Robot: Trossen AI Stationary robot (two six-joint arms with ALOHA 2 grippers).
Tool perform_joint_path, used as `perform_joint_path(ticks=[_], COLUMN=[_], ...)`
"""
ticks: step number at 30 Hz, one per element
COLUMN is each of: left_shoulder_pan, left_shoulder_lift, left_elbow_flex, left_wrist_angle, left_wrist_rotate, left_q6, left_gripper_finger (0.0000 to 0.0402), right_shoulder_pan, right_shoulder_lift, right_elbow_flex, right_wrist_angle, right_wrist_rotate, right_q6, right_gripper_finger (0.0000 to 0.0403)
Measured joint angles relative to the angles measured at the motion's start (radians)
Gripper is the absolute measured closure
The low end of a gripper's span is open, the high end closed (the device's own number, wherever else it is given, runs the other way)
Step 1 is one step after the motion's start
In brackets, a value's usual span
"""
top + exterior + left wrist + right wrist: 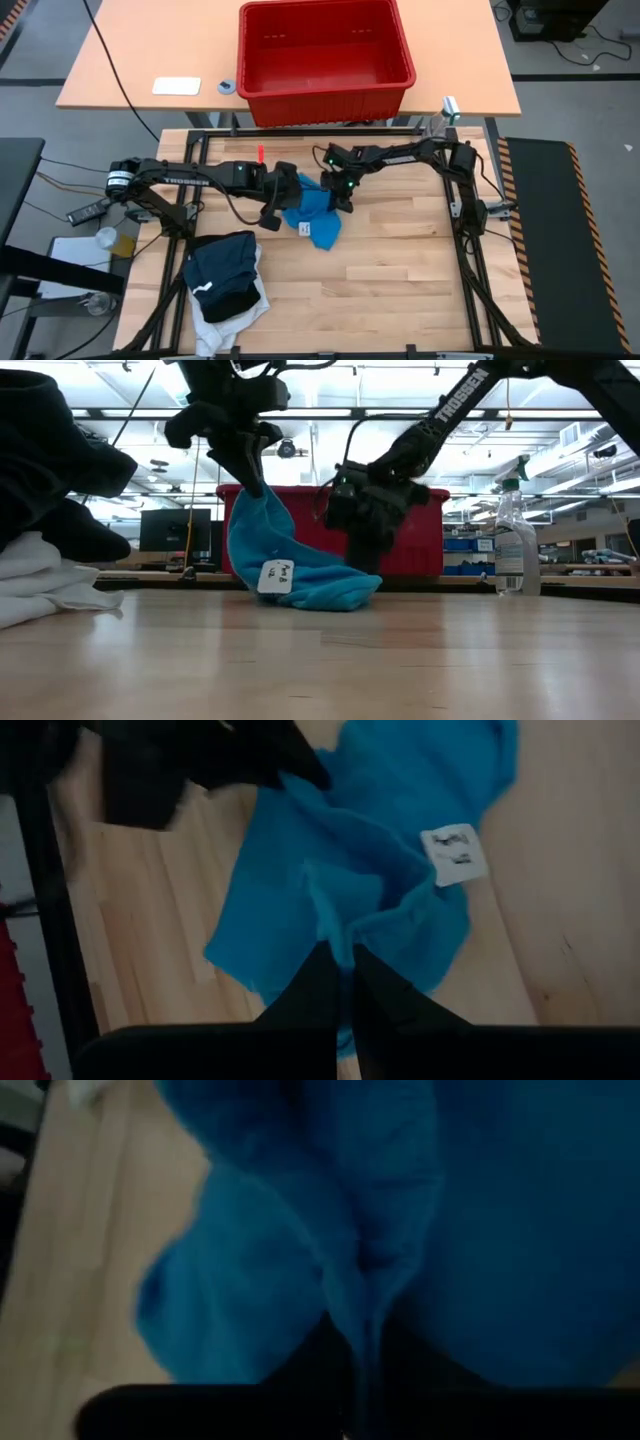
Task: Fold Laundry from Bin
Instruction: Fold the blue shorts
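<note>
Hanging between both grippers, the small bright blue garment (318, 218) sits near the middle of the wooden table (400, 280), its lower part pooled on the boards and its upper edge lifted; a white tag (275, 576) with handwriting faces the low camera; the left gripper (340, 982) has its two dark fingers pressed together on a raised fold of the blue cloth, clear as day in the left wrist view; the right gripper (362, 1345) is clamped on another pinch of the same cloth, blue fabric bunched between its fingers in its own wrist view; from above, the two grippers stand just beside each other over the garment, left arm reaching in from the left, right arm from the right; off toward the table's near left corner lies the pile: the dark navy garment (222, 262) on top, the large white garment (232, 318) peeking out beneath it; the red bin (325, 58) stands on the tan table beyond, well apart from the grippers; a spray bottle (516, 542) stands at the far right edge in the low view.
</note>
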Motion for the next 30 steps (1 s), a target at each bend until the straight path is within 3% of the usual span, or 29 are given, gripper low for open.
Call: perform_joint_path(ticks=[4, 9, 16, 21, 26, 30], left_shoulder_pan=[0.002, 0.027, 0.108, 0.199, 0.321, 0.35], left_shoulder_lift=[-0.001, -0.054, -0.172, -0.139, -0.059, -0.066], left_elbow_flex=[0.0, 0.0, 0.001, 0.003, 0.009, 0.075], left_wrist_angle=[-0.002, 0.01, 0.185, 0.348, 0.384, 0.492], left_wrist_rotate=[0.0, 0.003, 0.003, 0.061, 0.022, -0.016], left_q6=[-0.038, -0.1, -0.115, 0.014, 0.11, 0.153], left_gripper_finger=[0.039, 0.039, 0.039, 0.039, 0.039, 0.039], right_shoulder_pan=[-0.015, -0.02, -0.02, -0.038, -0.112, -0.14], right_shoulder_lift=[-0.073, -0.173, -0.365, -0.432, -0.425, -0.483], right_elbow_flex=[0.06, 0.128, 0.196, 0.194, 0.214, 0.27], right_wrist_angle=[-0.089, -0.218, -0.391, -0.373, -0.351, -0.341], right_wrist_rotate=[0.003, 0.022, 0.161, 0.383, 0.722, 0.804], right_q6=[-0.006, -0.014, -0.044, -0.185, -0.216, -0.212], right_gripper_finger=[0.0386, 0.0364, 0.0371, 0.0381, 0.0381, 0.0381])
